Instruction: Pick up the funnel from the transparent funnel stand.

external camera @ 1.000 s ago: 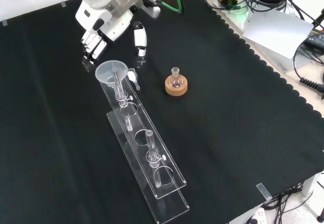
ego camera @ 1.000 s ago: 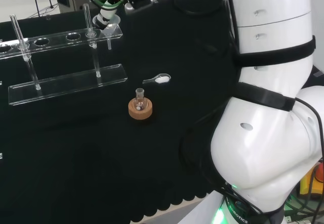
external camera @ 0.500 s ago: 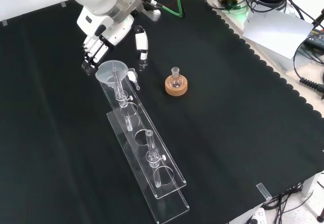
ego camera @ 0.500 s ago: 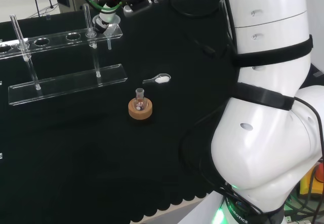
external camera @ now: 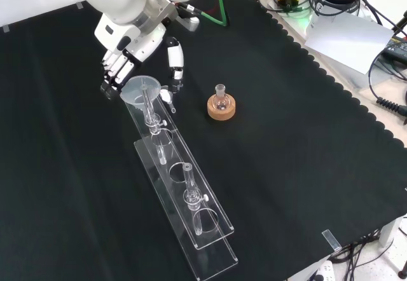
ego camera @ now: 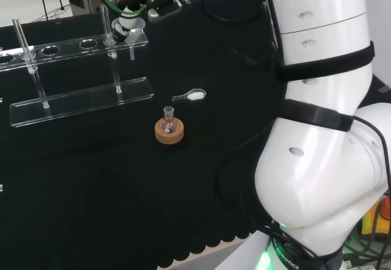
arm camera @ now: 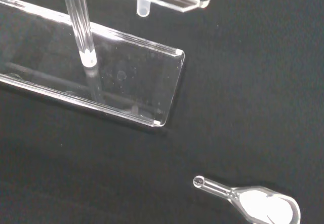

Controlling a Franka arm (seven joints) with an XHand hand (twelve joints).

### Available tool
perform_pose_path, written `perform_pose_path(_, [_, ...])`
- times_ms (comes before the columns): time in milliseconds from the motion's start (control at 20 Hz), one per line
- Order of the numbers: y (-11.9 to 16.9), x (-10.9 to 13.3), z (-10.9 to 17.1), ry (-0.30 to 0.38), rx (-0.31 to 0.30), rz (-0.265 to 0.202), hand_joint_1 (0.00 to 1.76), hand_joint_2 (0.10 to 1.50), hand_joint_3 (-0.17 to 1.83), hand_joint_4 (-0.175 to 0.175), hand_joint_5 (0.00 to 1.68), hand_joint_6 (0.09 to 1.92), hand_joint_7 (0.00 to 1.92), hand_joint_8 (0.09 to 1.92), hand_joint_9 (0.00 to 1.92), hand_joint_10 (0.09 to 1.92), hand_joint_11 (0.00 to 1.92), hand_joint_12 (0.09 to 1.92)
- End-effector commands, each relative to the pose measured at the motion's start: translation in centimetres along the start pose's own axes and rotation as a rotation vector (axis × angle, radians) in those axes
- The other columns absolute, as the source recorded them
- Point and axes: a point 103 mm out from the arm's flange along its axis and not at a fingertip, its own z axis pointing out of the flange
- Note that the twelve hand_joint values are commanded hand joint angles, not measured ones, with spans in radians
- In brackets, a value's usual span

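Hand (external camera: 130,42) is hovering at the funnel (external camera: 137,89), fingers (external camera: 113,71) spread, holding nothing; closing off-centre risks tipping the clear stand (external camera: 191,214).

Clear funnel (external camera: 138,89) sitting upright in end hole of transparent funnel stand (external camera: 184,195), wide mouth facing up, stem (arm camera: 144,7) poking down through upper shelf. Stand lying long across bench, two clear plates joined by upright posts, other holes standing open.

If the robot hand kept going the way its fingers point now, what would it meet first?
Most likely the funnel seated in the transparent funnel stand: the robot hand has its fingers at the funnel's rim and the thumb beside it. Contact can't be confirmed.
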Motion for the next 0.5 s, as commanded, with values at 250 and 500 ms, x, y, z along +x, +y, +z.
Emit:
perform_pose_path(250, [1.17, -0.35, 0.24, -0.011, 0.061, -0.016, 0.5, 0.74, 0.27, -0.002, 0.07, 0.09, 0.0, 0.38, 0.07, 0.94, 0.23, 1.51])
perform_pose_path(500, [1.22, -0.65, 0.77, -0.016, 0.067, 0.011, 0.51, 0.73, 0.27, -0.002, 0.09, 0.09, 0.0, 0.41, 0.08, 0.94, 0.23, 1.51])
